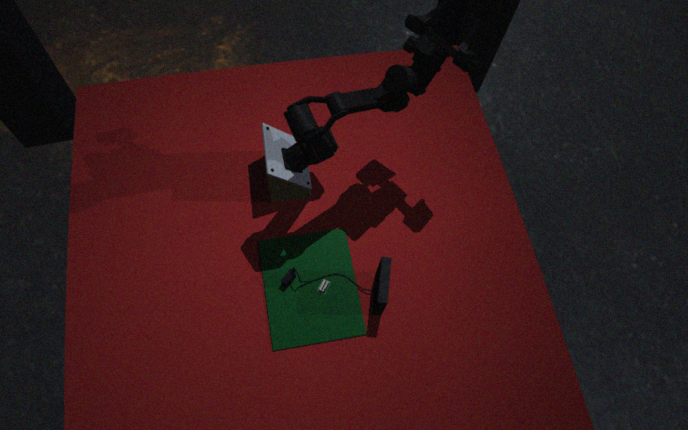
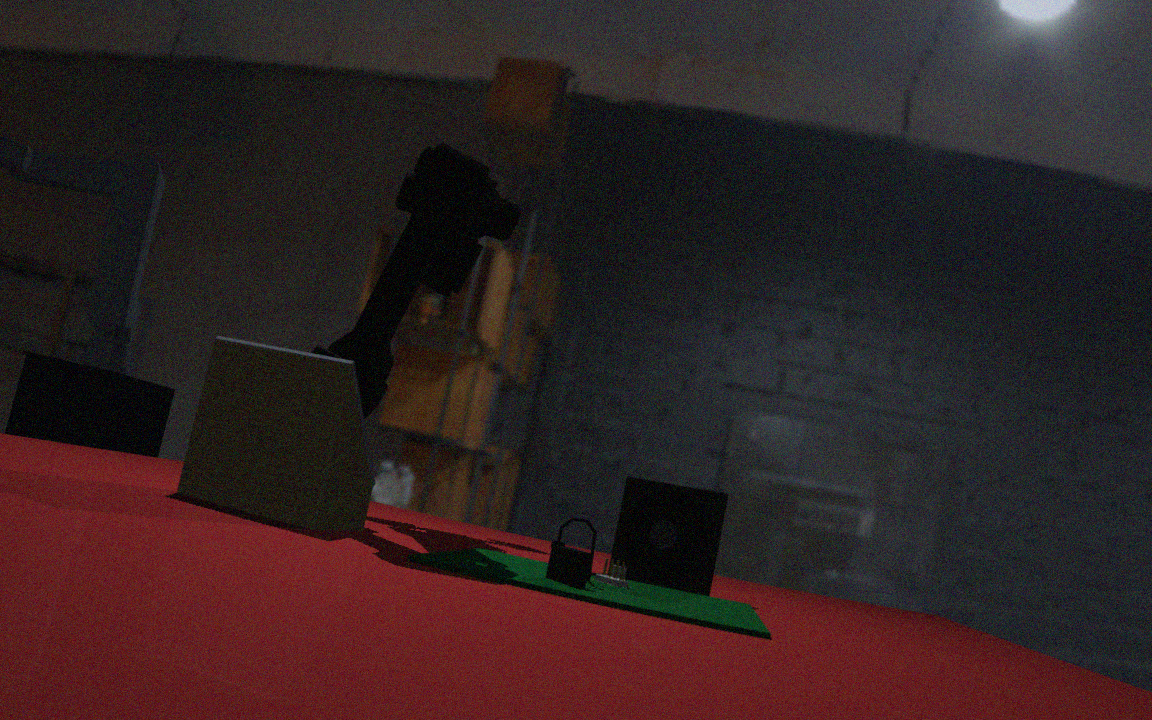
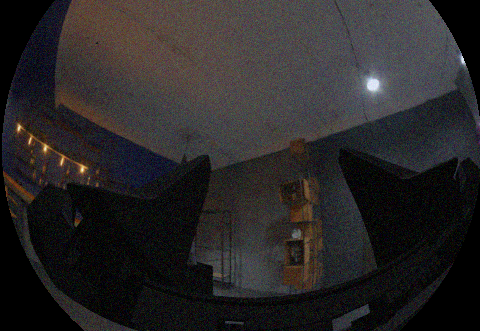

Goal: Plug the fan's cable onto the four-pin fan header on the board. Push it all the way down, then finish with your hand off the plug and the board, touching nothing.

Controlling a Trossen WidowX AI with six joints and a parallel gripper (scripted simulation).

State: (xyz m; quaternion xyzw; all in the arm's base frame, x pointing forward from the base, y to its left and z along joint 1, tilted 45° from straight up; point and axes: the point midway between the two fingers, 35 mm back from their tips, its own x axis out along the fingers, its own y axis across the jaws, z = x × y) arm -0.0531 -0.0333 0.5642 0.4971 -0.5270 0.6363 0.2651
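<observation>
- Gripper (image 3: 270, 225) spread wide, grasping nothing, raised above grey wedge block (image 1: 282, 171), well apart from board.
- Fan plug (image 1: 286, 279) lying on green board (image 1: 314, 315), near white header (image 1: 323, 286).
- Fan (image 1: 380, 286) upright beside board on red desk (image 1: 149, 267).

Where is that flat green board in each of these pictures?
Top: the flat green board lies low and centre on the red mat.
Exterior: a thin green strip, lower right of centre.
Wrist: not in it.
Shared landmark: the upright black square fan at its edge.
</observation>
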